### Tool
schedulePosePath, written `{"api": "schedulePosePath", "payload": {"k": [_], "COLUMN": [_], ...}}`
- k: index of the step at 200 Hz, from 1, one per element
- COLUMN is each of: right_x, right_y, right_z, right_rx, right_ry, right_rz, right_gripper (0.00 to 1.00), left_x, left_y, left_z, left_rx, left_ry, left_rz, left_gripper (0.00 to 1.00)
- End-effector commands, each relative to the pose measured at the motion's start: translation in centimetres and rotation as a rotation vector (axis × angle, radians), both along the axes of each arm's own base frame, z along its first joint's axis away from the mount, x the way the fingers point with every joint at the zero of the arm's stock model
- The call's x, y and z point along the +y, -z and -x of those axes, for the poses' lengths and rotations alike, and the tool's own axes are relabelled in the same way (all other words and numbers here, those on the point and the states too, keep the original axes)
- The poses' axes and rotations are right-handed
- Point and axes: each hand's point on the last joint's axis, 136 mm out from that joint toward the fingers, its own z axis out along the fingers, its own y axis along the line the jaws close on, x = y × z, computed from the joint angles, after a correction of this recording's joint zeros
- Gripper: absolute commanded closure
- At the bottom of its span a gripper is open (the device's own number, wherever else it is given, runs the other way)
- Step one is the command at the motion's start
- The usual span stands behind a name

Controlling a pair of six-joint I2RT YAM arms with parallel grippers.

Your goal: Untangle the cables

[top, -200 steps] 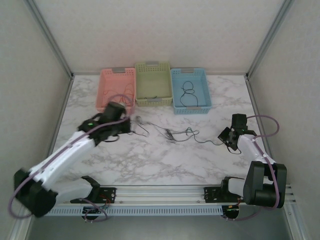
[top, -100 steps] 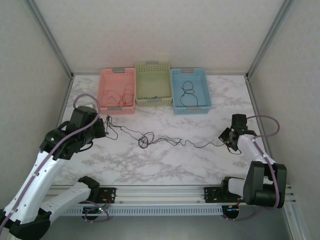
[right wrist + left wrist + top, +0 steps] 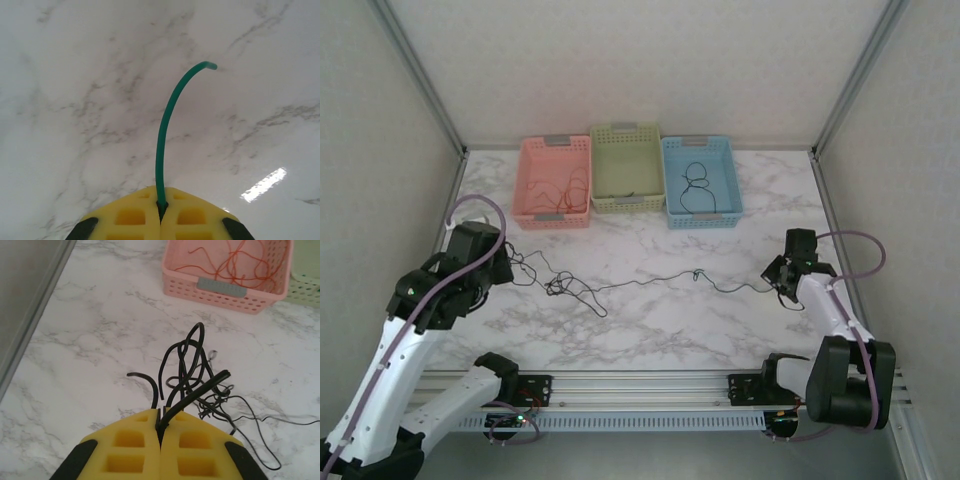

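As the left gripper (image 3: 160,426), clamped on black cables (image 3: 186,371), drew leftward from the right gripper (image 3: 161,204), clamped on green cable (image 3: 161,140), the tangle (image 3: 560,285) spread thinner, unresolved.

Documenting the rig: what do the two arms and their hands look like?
The left arm and right arm have white links and black joints, each trailing a lilac hose. The left hand and right hand have yellow fingers with rectangular recesses and black corners.
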Motion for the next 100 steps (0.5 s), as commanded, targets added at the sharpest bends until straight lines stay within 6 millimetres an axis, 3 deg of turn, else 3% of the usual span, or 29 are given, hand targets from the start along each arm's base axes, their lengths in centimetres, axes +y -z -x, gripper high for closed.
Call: {"api": "schedulePosePath", "payload": {"k": [1, 27, 55, 85, 100], "right_x": [4.2, 9.5, 14.7, 17.6, 18.3], "right_y": [-2.6, -6.9, -11.4, -14.0, -14.2], "right_z": [-1.8, -2.6, -1.7, -0.1, 0.5], "right_rx": [-0.166, -0.308, -0.376, -0.353, -0.299], "right_ry": [-0.142, -0.326, -0.527, -0.633, -0.626], "right_rz": [-0.198, -0.401, -0.519, -0.612, -0.685], "right_gripper": [1.0, 1.0, 1.0, 1.0, 1.0], "left_x": [-2.0, -2.7, -2.8, -2.9, -2.9], "left_y": [2.0, 2.7, 2.8, 2.8, 2.8], "left_z": [-0.1, -0.2, -0.3, -0.3, -0.3], "left_rx": [0.045, 0.055, 0.054, 0.051, 0.051], "left_ry": [0.077, 0.101, 0.108, 0.107, 0.107], "left_rz": [0.075, 0.1, 0.103, 0.105, 0.106], "left_gripper": [1.0, 1.0, 1.0, 1.0, 1.0]}}
